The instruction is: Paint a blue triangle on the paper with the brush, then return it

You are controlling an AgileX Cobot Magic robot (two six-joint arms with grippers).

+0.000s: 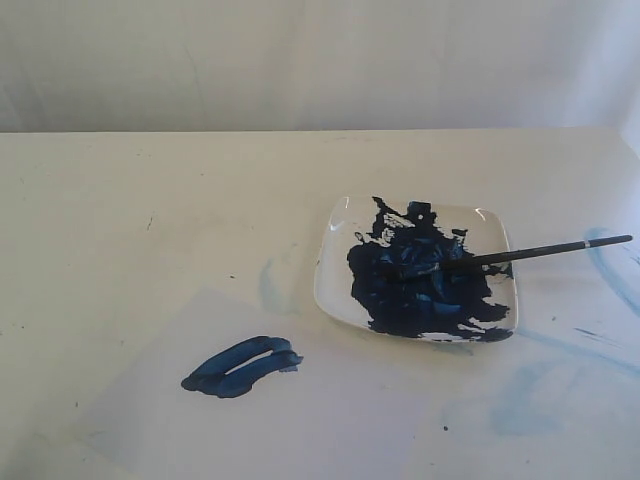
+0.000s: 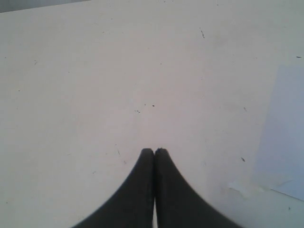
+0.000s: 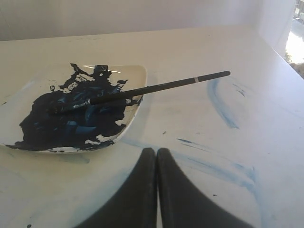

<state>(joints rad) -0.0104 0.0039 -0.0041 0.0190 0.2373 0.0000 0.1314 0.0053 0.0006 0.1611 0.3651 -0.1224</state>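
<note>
Both arms are sitting outside the exterior view, so only the wrist cams are showing pose. Left gripper (image 2: 154, 151) is hanging over bare table (image 2: 95, 71) with both fingers pressed together, nothing between them. Right gripper (image 3: 156, 151) is doing the same: fingers closed tip to tip, empty, pointing toward the plate (image 3: 137, 72). The brush (image 3: 142, 90) is lying free just ahead of the right gripper, clearly apart from it. Its bristle end is resting in the dark blue paint blob (image 3: 61, 126) on the plate, and its black handle is leaning on the plate rim and sticking out over the table. The left gripper is sitting well away from the brush, and its cam is catching only an edge of the paper (image 2: 285, 137). The exterior view is giving what the wrist cams aren't: the blue triangle (image 1: 243, 367) is lying on the paper, near the sheet's left part, with the plate beside the paper on the right. The right wrist cam is showing the light-blue smears (image 3: 221, 102) on the table next to the brush handle in more detail than the exterior view is.
</note>
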